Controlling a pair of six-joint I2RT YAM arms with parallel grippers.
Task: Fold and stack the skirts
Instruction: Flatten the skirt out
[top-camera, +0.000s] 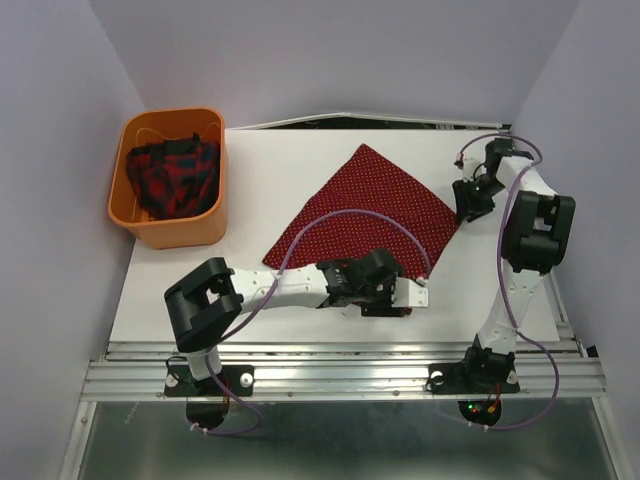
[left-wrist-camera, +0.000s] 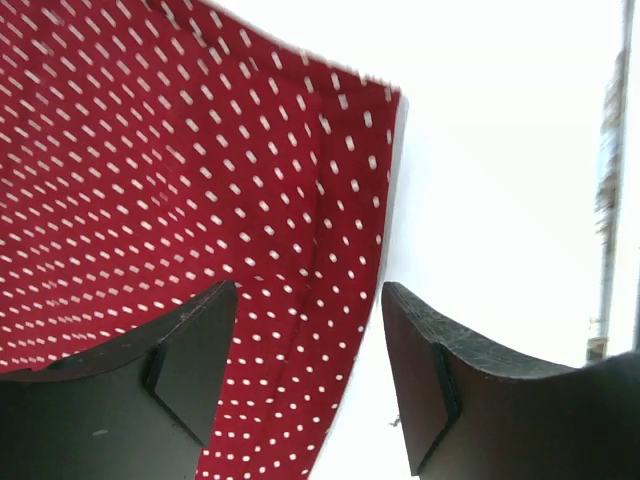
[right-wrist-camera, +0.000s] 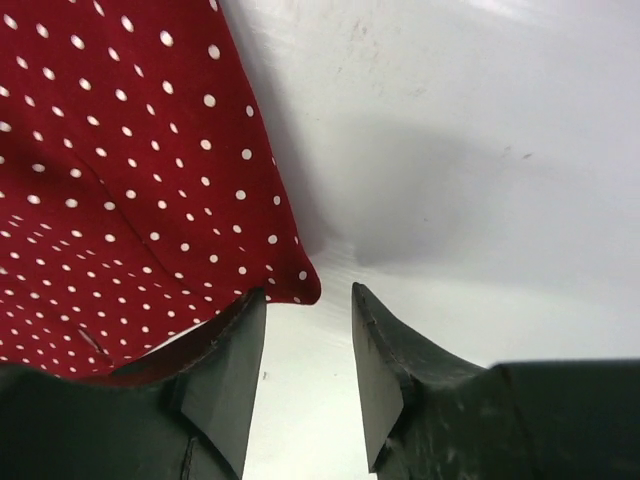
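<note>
Polka-dot skirt lies flat on the surface, set cornerwise like a diamond, w/ one corner far, one near-left, one right and one near. The key relation: both tools sit at neighbouring corners, i.e. at the two ends of the skirt's right-hand edge. Left tool is over the near corner and right tool is at the right corner, so each arm is closest to its own end, and the cloth spreads away to the left and far side of both. Left wrist view gives what the top view can't: jaws apart, w/ the skirt's hemmed edge running under the gap and nothing pinched. Right wrist view: jaws parted too and gripping nothing, w/ the corner tip just beside the left finger inside the gap, and bare surface in the rest of it. Only the top view shows the plaid skirt, bunched in the orange basket at far left, well apart from both tools. Judging by this, the fold isn't begun. Next prob. needs the right tool nudged toward the cloth so the corner sits deeper in the gap.
</note>
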